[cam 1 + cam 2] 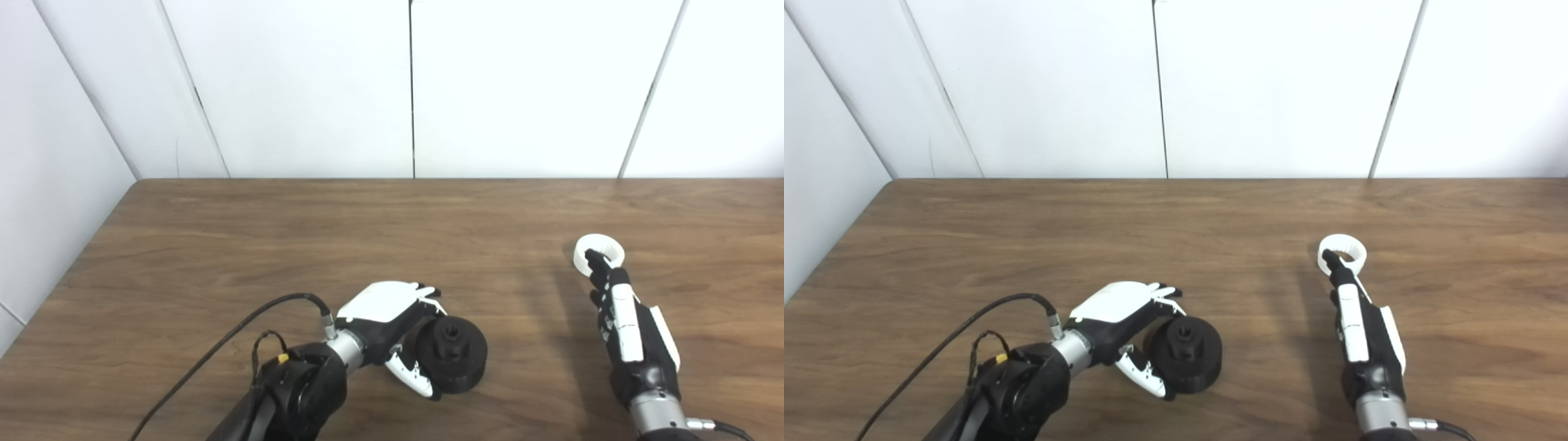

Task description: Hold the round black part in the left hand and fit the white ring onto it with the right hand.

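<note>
Left hand point(392, 318) fingers cupped round black part point(453, 354) on desk point(367, 233), right hand point(625, 324) fingers straight, tips above ring point(599, 250); looked light, stiff, best pinched by rim.

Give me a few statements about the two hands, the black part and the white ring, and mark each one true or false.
1. The left hand is cupped around the round black part. True.
2. The white ring already sits on the black part. False: it lies on the table, far to its right.
3. The right hand reaches out above the ring with its fingers extended. True.
4. The black part is lifted clear of the table. False: it rests on it.
</note>
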